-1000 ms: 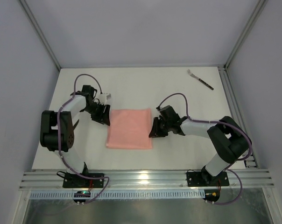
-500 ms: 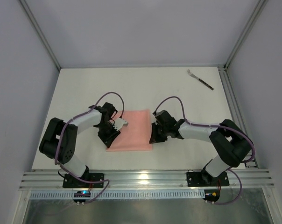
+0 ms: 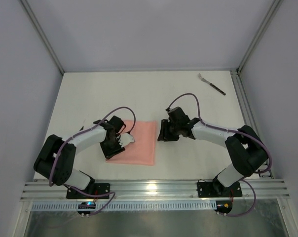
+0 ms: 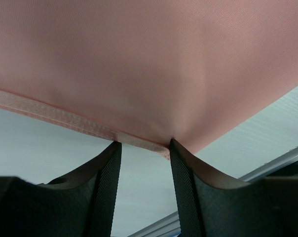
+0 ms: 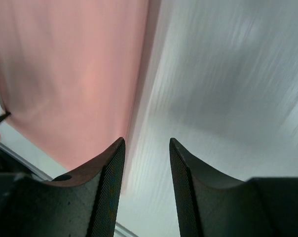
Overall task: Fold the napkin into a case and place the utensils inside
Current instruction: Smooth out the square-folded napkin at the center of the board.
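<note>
Evidently your napkin (image 3: 136,142) lies flat between the arms, its folding unfinished. Your left gripper (image 4: 143,144), fingers parted, sits at the hem. Your right gripper (image 5: 147,140), parted and empty, is just beside the cloth. The fork (image 3: 211,84) lies well apart, not yet packed.

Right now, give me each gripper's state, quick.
Left gripper: open, tips at the napkin hem, nothing clamped.
Right gripper: open, empty, beside the napkin's edge.

Napkin (image 3: 138,143) on table (image 3: 188,103), between both grippers. Left gripper (image 4: 143,148): napkin hem spans gap at fingertips (image 4: 111,157). Right gripper (image 5: 146,145): napkin edge just beside fingers, gap over table. Fork (image 3: 211,84) well beyond right fingers.
</note>
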Robot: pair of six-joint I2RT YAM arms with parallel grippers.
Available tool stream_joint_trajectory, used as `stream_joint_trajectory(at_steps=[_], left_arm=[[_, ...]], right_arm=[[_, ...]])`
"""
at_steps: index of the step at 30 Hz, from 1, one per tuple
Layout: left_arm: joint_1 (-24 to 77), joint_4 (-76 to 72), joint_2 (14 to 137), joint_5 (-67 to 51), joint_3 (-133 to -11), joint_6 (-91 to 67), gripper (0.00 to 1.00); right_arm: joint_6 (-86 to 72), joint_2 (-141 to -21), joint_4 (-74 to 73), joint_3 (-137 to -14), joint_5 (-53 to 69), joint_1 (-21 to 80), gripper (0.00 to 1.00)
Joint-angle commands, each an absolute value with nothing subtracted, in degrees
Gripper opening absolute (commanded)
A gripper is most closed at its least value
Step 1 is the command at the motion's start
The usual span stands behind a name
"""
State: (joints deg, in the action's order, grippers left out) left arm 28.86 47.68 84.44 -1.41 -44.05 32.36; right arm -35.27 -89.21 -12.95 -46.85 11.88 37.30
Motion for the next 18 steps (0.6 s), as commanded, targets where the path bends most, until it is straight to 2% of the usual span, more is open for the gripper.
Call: stream_joint_trajectory(at_steps=[1,10,11,12,16,18], left_arm=[[28.92,46.05,81.92,1.58,-43.33,34.54,0.48],[28.30,52.29,76.38,-3.16,-48.24,34.10,0.58],[28.30,52.90,76.38,-4.47,-48.69,34.28,0.59],[28.30,53.78,76.46,-5.00,-48.87,34.63,0.60],[28.65,55.10,76.29,-8.87,-47.03,37.43,0.64],[29.09,55.20,76.38,-9.58,-45.36,39.45,0.66]], right_arm=[[-32.26,-92.97,-11.16,-53.78,12.29,33.49,0.46],[-32.60,-107.91,-8.44,-65.65,16.26,30.94,0.45],[-32.87,-108.80,-8.35,-67.05,16.26,31.02,0.42],[-33.22,-109.50,-8.44,-67.76,15.91,30.94,0.33],[-34.28,-110.39,-8.17,-69.43,15.21,31.29,0.09],[-33.93,-108.73,-8.79,-70.05,13.63,32.34,0.05]])
